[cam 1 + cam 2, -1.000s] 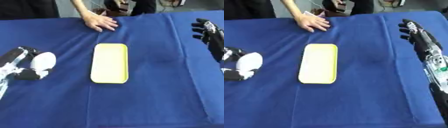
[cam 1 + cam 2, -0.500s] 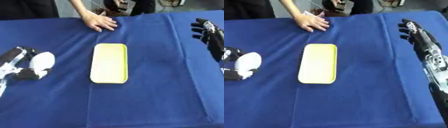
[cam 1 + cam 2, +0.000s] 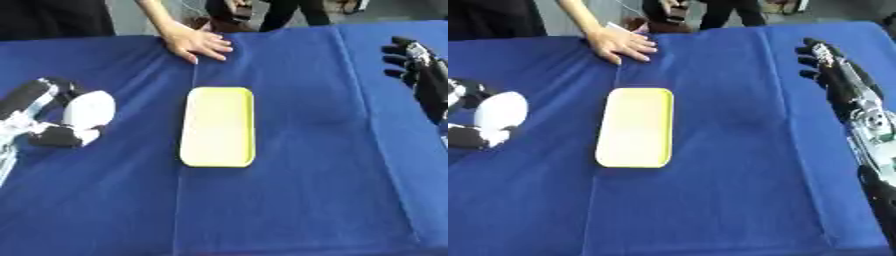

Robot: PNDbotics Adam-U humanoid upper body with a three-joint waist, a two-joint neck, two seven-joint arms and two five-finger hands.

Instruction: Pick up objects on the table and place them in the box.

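A pale yellow shallow box (image 3: pixel 219 126) lies lengthwise in the middle of the blue table. At the far left, my left hand (image 3: pixel 37 102) has its fingers and thumb curled round a white rounded object (image 3: pixel 88 109), held a little left of the box and apart from it. My right hand (image 3: pixel 826 64) hovers over the table's far right with straight, spread fingers and holds nothing. Its forearm runs down the right edge of the right eye view.
A blue cloth (image 3: pixel 306 190) covers the whole table, with a fold line running down from the box's near end. The table's right edge lies beyond my right arm.
My left hand has shifted slightly away from me with the white object still in it. The right hand and the box have stayed put.
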